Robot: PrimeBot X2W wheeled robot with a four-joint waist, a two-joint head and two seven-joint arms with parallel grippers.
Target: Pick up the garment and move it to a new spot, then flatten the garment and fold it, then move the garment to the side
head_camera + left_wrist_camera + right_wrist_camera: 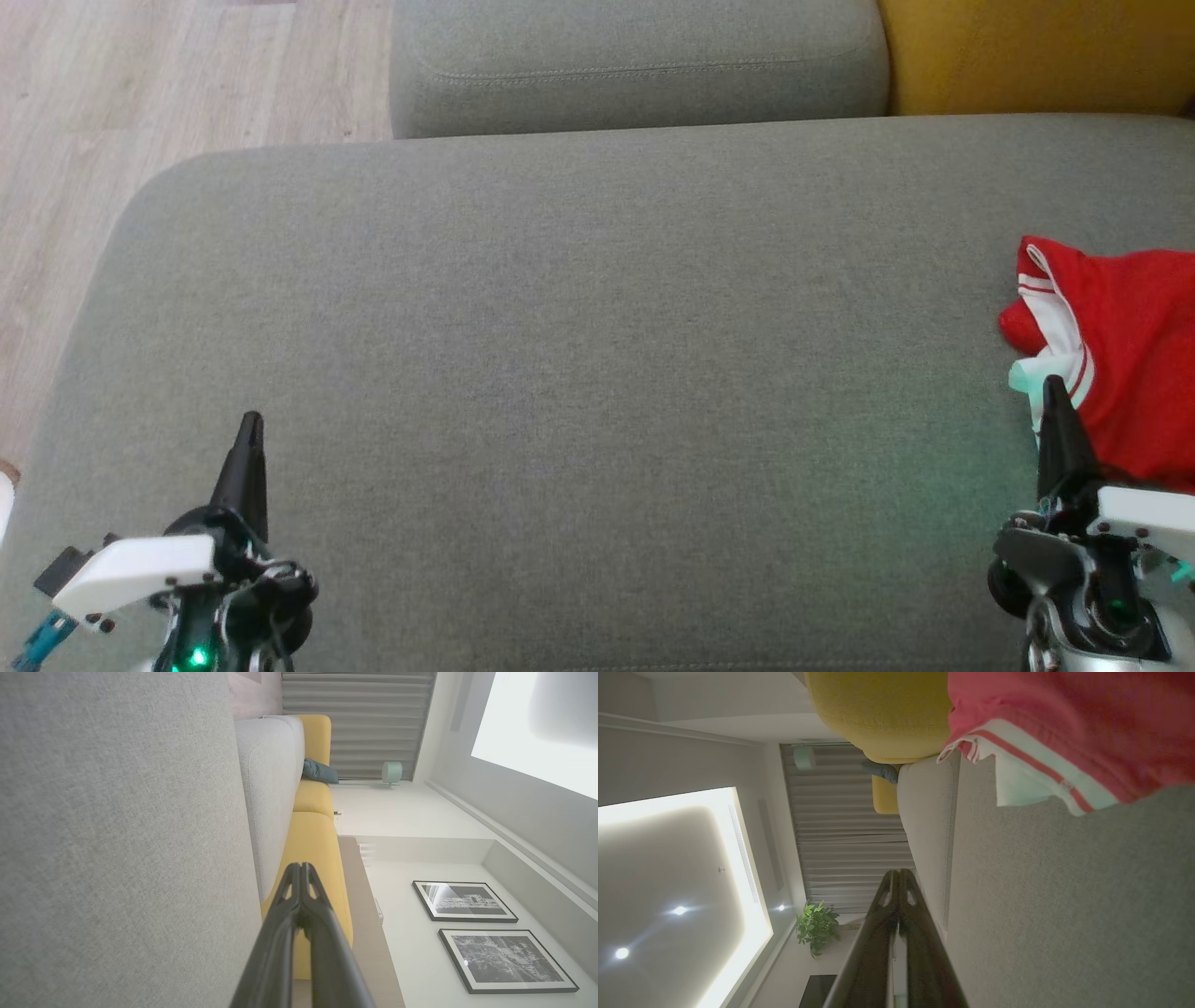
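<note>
Two shut, empty tools. Your left gripper [250,422] sits low at the left of the grey sofa seat [579,355]. Your right gripper [1055,385] sits low at the right, near the white-striped hem of the red garment [1134,345]. The garment lies crumpled at the seat's right end, not held. Step in hand, by my judgement: the first pick-up. Next, open your right fingers, reach into the cloth and pinch a fold.

Dark tapered gripper fingers [245,467], white wrist housings [140,567], green light [197,656]
</note>
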